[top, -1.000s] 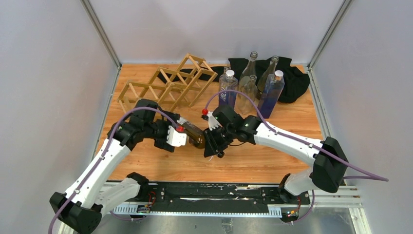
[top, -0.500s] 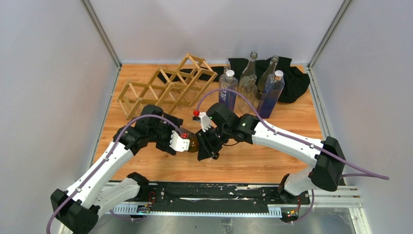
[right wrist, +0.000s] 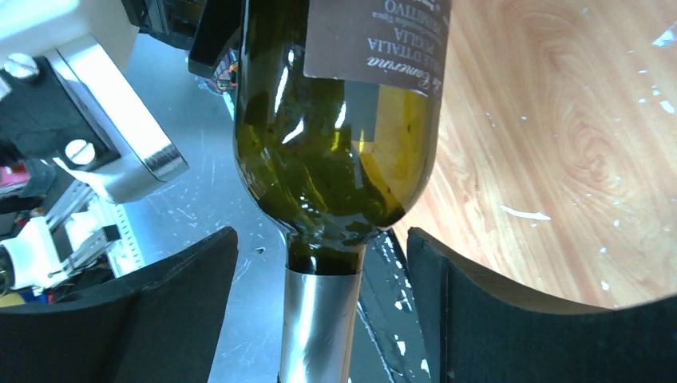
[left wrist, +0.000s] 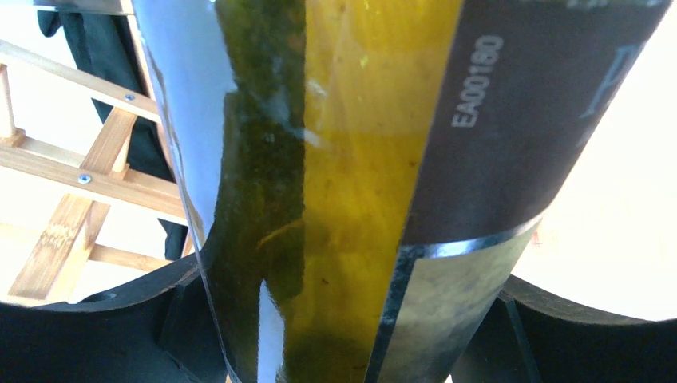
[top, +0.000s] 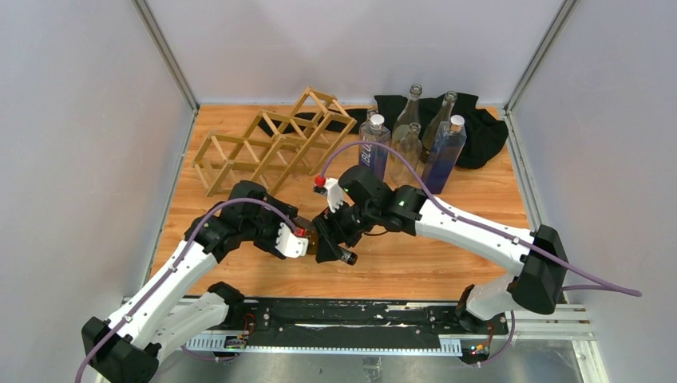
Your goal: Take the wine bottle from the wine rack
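In front of the wine rack (top: 271, 142), over the near middle of the wooden worktop (top: 415, 271), the wine bottle (top: 318, 239) is held between the two arms, out of the rack and apart from it; whether it touches the wood I cannot tell. The left jaws are clamped on its body; in the left wrist view the green glass and dark label fill the frame, squeezed between the two black fingers (left wrist: 104, 335) at the bottom corners, with rack sticks showing behind on the left. The right jaws stand apart; in the right wrist view the silver-foiled neck runs down between that arm's fingers (right wrist: 152, 319) with a gap on each side, and the bottle's shoulder sits just past their tips; grey metal sheet (right wrist: 203, 199) shows behind the neck. The rack sits on the far left of the worktop, set at a slant; to its right a cluster of clear bottles (top: 411, 144) stands upright at the edge of a black cloth (top: 483, 132) in the far right corner.
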Available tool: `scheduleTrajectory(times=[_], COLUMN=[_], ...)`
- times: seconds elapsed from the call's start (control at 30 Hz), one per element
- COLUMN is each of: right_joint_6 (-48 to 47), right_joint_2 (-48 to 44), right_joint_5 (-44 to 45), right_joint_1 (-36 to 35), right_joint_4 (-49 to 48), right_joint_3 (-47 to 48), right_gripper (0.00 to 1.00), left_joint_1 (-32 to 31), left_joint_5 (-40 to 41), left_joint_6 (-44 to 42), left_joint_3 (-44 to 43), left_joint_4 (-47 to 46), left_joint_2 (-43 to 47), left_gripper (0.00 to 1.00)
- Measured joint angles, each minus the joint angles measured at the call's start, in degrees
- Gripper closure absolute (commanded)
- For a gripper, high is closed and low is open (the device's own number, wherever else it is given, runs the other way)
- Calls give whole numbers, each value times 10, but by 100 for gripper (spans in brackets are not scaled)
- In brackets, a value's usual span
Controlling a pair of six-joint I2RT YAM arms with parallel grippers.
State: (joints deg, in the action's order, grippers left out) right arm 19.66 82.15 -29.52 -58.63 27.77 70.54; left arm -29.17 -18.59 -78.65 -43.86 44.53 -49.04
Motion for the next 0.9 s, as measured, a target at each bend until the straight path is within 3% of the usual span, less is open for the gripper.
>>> scheduleTrajectory(times=[0.23, 0.63, 0.9], right_joint_6=[1, 4, 10], right_joint_2=[-56, -259, -275], right_joint_5=[79, 249, 252], right_joint_1=[7, 13, 13], right_joint_4=[0, -99, -182], right_joint_3=[0, -54, -103], right_gripper=[7, 1, 1], left_joint_1=[0, 0, 0], left_joint_5=[-5, -71, -134], left_joint_6=[82, 371, 521], left_joint_3=[14, 8, -7], left_joint_4=[-42, -63, -92], left_joint_2=[29, 21, 17], left_gripper=[100, 100, 100])
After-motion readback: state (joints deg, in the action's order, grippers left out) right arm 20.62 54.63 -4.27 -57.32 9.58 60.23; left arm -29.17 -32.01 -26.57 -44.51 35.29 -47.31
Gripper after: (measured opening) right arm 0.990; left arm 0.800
